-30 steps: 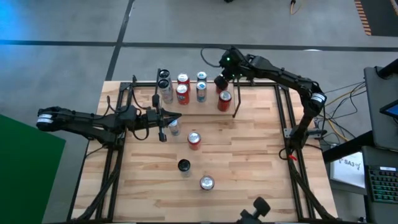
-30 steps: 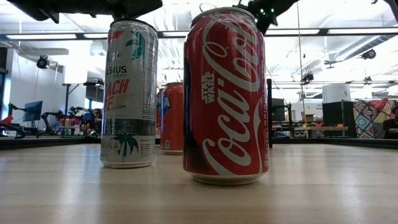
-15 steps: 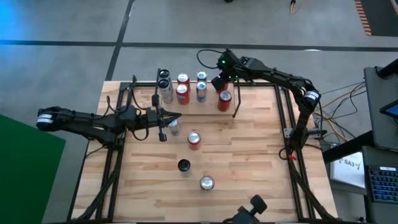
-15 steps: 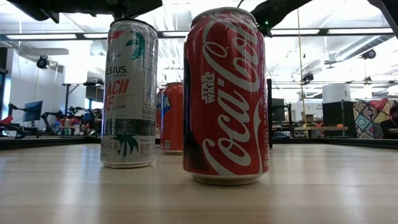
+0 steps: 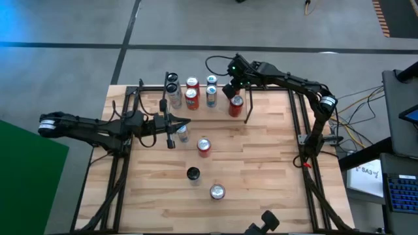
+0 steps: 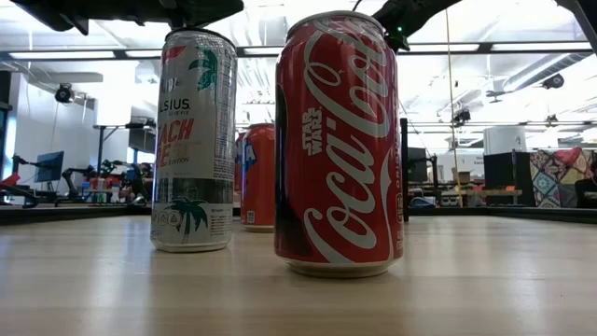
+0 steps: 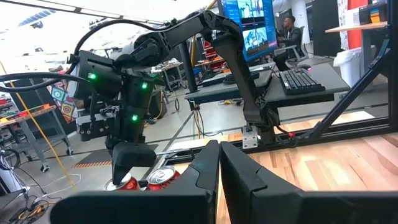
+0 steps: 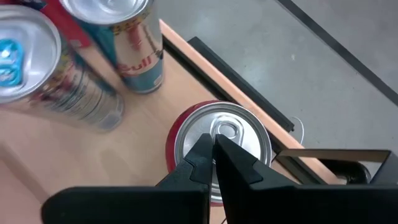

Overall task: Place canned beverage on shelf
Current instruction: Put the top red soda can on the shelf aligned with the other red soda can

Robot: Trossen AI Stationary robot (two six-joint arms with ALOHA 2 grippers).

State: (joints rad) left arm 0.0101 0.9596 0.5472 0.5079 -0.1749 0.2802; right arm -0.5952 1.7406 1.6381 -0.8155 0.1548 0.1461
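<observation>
The red round metal can [image 5: 236, 106] stands upright at the far end of the thin black metal shelf with a light wooden floor [image 5: 245, 115], right under the right hand [image 5: 234, 87]. In the right wrist view the red can's silver top [image 8: 222, 140] sits just past the tips of that hand. The right hand is shut tight, its two fingers pressed together, and it holds nothing. It hangs just over the can top; I cannot tell if it touches. I think this is risky: if the shut hand drops or slides sideways, it could bump the can and tip it off the shelf, or knock the tall silver and blue cans [image 8: 127, 37] standing just beside it. The left hand [image 5: 171, 125] waits high over the wooden tabletop [image 5: 261, 170], near a small silver can [image 5: 182, 133]. It is shut too and holds nothing.
</observation>
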